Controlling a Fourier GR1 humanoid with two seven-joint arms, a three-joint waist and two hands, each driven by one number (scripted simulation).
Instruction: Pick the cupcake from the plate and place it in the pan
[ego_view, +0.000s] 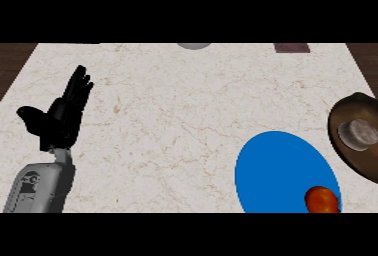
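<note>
A pale marble-patterned counter (184, 110) is seen from above. The black left hand (63, 112) is held at the left side, fingers straight and raised, thumb spread, nothing in it. The right hand is not observed. A round blue plate (280, 170) lies at the lower right, with a small orange-red object (322, 199) on its near edge. A grey disc (358, 134) is found inside the dark brown pan (347, 112) at the right edge.

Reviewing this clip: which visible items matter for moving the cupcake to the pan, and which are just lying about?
For the job:
- cupcake, on the plate's near edge
- blue plate
- brown pan, at the right edge
- left hand, open, resting at the left

Lying about:
- grey round object, far edge
- dark object, far edge
- grey disc in the pan
</note>
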